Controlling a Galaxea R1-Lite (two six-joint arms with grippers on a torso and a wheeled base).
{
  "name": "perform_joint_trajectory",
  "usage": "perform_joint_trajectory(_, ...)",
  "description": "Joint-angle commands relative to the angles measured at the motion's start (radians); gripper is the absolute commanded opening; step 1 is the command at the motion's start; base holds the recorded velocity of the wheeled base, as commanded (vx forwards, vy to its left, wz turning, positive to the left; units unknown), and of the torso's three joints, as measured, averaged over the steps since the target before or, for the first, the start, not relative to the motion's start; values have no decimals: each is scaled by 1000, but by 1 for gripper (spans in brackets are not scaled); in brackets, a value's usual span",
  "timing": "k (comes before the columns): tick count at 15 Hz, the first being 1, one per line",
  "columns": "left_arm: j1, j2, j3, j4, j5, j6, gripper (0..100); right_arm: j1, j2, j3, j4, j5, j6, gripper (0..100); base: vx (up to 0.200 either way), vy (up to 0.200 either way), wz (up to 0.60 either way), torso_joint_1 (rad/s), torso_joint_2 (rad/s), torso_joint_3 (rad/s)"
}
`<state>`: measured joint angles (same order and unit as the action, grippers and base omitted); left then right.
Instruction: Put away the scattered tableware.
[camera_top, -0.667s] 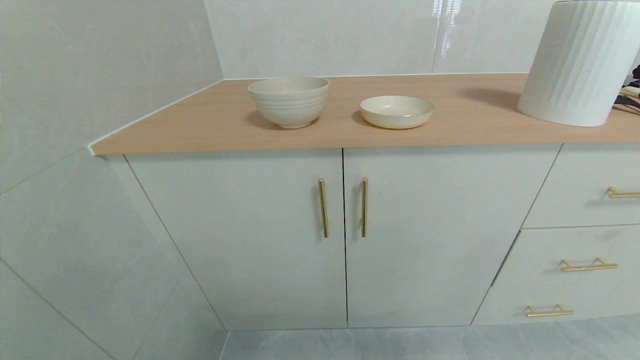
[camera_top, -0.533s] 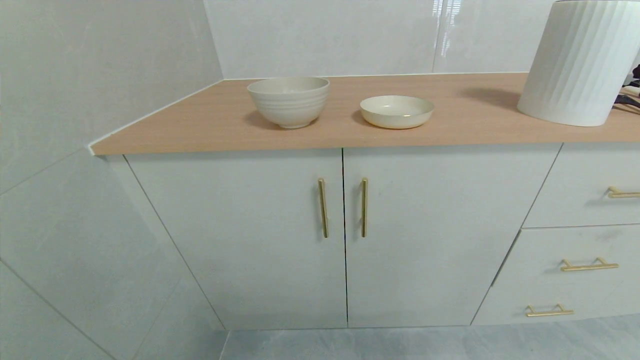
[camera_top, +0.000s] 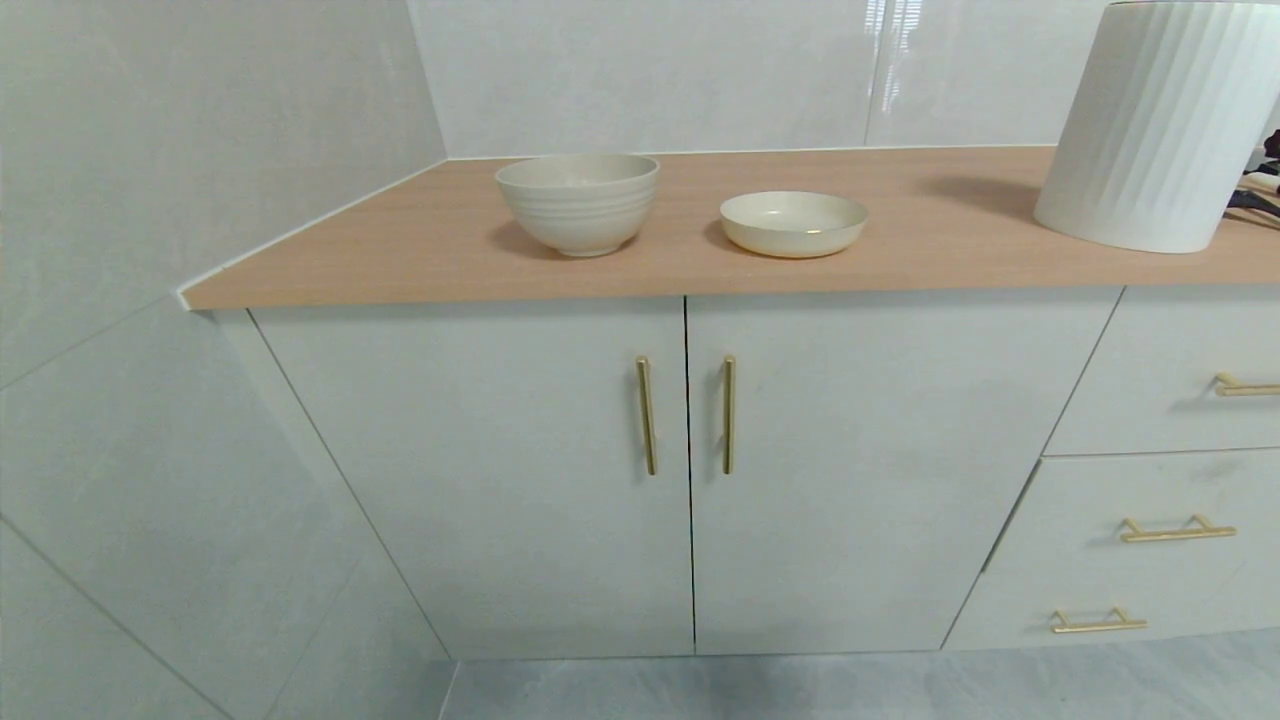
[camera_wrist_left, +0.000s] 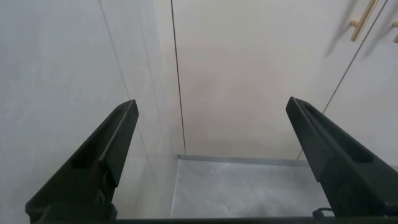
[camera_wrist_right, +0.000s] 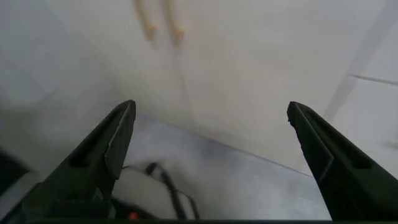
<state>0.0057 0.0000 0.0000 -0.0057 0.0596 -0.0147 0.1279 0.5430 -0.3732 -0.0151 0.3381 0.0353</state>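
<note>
While both arms hang low, left gripper (camera_wrist_left: 210, 104): fingers spread wide with nothing between them, down below the wooden counter (camera_top: 400, 250), facing the foot of the cupboard and the floor.
Right gripper (camera_wrist_right: 210, 106): fingers likewise spread wide and empty, also well below the counter, before the cupboard front.
Floor (camera_top: 800, 690): grey, at the cupboard's base, far beneath the counter.
Cupboard doors (camera_top: 500, 480): two, directly under the counter, both shut, their upright gold handles (camera_top: 647, 415) side by side at the seam.
Drawers (camera_top: 1160, 500): under the counter's right stretch, shut, each with a gold pull.
Deep bowl (camera_top: 578, 203): upright on the counter, towards its left end, not far from the front edge.
Shallow dish (camera_top: 793, 223): upright on the counter nearer its middle, apart from the bowl.
White ribbed container (camera_top: 1150, 130): on the counter's right end, well apart from the dish.
Change: the right gripper has risen a little and turned, and is still moving. Bowl, dish and doors sit as they did in the head view moments earlier, and no arm has come up into it.
Meaning for the task: judged from this, the putting away has not begun. Both pieces of tableware are out on the counter. The likely store, the cupboard beneath it, is closed, so a door probably needs opening first.
</note>
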Motion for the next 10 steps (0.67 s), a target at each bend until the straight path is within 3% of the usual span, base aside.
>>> perform_joint_trajectory(1, 0, 0, 0, 0, 0, 1, 100, 216, 506, -148, -201, 18, 21, 100, 0, 0, 0, 0, 0, 0)
perform_joint_trajectory(6, 0, 0, 0, 0, 0, 1, 100, 401, 939, -360, -401, 33, 106, 100, 0, 0, 0, 0, 0, 0)
perform_joint_trajectory(10, 0, 0, 0, 0, 0, 1, 100, 452, 1149, -484, -563, 38, 181, 100, 0, 0, 0, 0, 0, 0)
